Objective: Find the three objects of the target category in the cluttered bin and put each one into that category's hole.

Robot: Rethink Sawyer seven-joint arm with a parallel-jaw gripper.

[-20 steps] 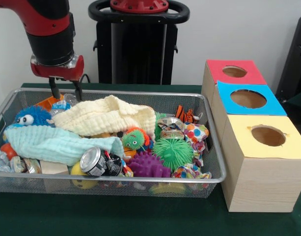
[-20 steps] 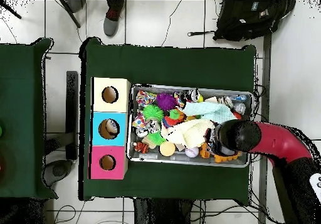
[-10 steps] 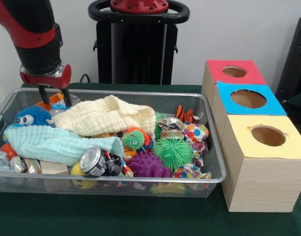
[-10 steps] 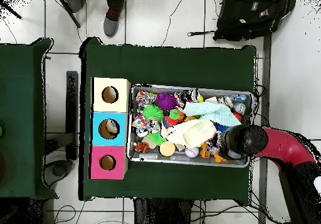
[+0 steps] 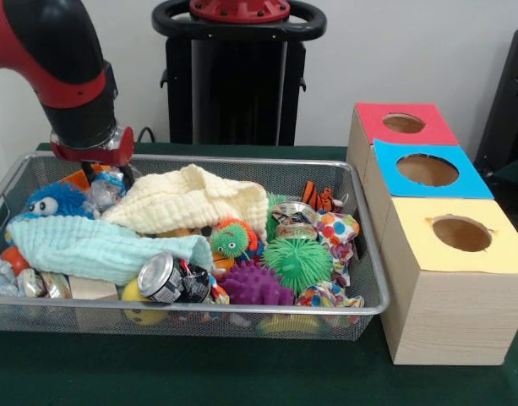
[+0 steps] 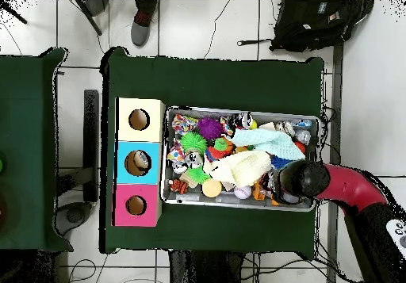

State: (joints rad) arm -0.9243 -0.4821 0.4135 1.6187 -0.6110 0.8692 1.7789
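My gripper point(image 5: 100, 178) reaches down into the far left corner of the wire bin point(image 5: 242, 312), right at a crumpled clear plastic bottle point(image 5: 107, 188) with a blue label. Clutter hides its tips. Beside it lie a blue fuzzy toy with eyes point(image 5: 54, 201) and an orange piece point(image 5: 78, 178). A cream cloth point(image 5: 187, 200) and a mint cloth point(image 5: 89, 245) cover much of the bin. In the overhead view the arm's wrist point(image 6: 305, 178) covers the gripper at the bin's right end.
Also in the bin are a crushed can point(image 5: 164, 277), a green spiky ball point(image 5: 298, 262), a purple spiky ball point(image 5: 254, 284), an orange-green fuzzy toy point(image 5: 231, 238) and a tiger toy point(image 5: 319, 198). Beside it stand boxes with a red hole point(image 5: 403, 123), a blue hole point(image 5: 427, 170) and a yellow hole point(image 5: 461, 233).
The gripper shifted toward the bin's far left corner and has dropped from above the rim down among the objects beside the plastic bottle.
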